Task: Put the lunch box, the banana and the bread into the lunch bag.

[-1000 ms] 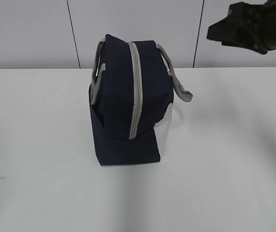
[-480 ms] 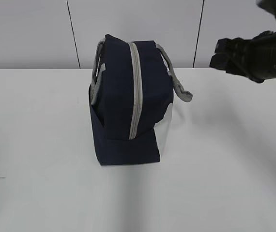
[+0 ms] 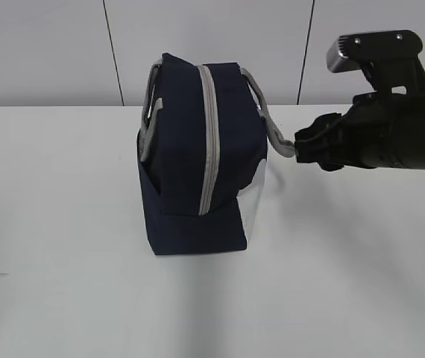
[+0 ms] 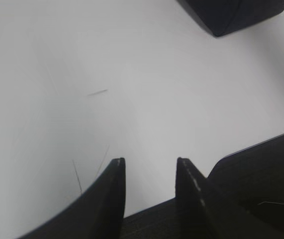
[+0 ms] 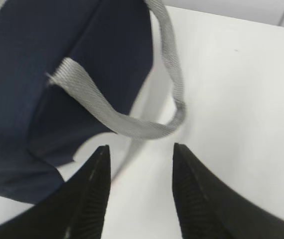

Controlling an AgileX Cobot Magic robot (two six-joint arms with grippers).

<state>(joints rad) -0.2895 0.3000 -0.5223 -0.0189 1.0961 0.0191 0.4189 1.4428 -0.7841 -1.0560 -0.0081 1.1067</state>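
The navy lunch bag [image 3: 190, 164] stands on the white table with its grey zipper [image 3: 209, 142] running over the top, apparently closed. Its grey right handle [image 3: 276, 138] hangs out to the side. My right gripper [image 3: 300, 149] is open, level with the loop of that handle. In the right wrist view the handle [image 5: 132, 127] lies just ahead of the open right gripper [image 5: 141, 149], with the bag [image 5: 42, 74] at the left. My left gripper [image 4: 149, 162] is open and empty over bare table and is out of the exterior view. The lunch box, banana and bread are not in view.
The white table [image 3: 361, 261] surrounds the bag, with a grey panelled wall [image 3: 48, 45] behind it. A dark object's corner [image 4: 231, 12] shows at the top right of the left wrist view.
My right arm has come down and to the left from the upper right, bringing its gripper up to the bag's right handle. The bag has not moved.
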